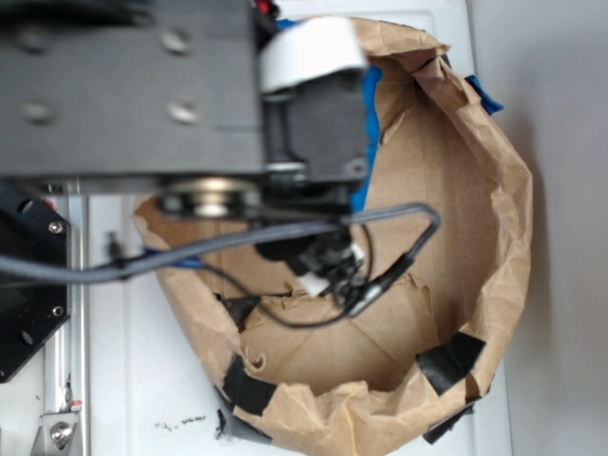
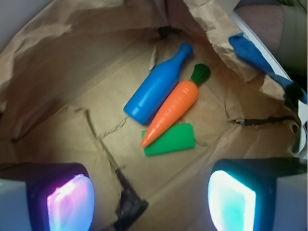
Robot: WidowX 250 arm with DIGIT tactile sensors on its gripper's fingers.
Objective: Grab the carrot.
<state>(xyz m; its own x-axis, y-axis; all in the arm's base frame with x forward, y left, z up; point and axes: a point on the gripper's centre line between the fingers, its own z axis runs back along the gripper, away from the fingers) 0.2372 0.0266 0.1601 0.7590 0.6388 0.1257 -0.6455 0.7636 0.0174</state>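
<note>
In the wrist view the left fingertip (image 2: 70,202), glowing pink-violet, is cut off by the bottom edge. Up and right of it lies the bottle (image 2: 156,86), blue, its neck pointing away. Touching the bottle's right side is the carrot (image 2: 172,111), in the middle ahead of the gripper (image 2: 151,199), lying aslant with its tip toward the gripper and its green cap away. The tip rests on a flat green wedge (image 2: 171,140), which lies between the carrot and the fingers. The right fingertip (image 2: 232,201), glowing cyan, is also cropped. The fingers stand wide apart and hold nothing; all three toys lie well clear of them. Farther right, blue tape (image 2: 252,53) clings to the torn rim of the paper bag (image 2: 72,82) that holds everything.

In the exterior view the arm (image 1: 313,114), blurred and close to the lens, covers the upper-left part of the bag's inside; the toys and the fingers are hidden there.
</note>
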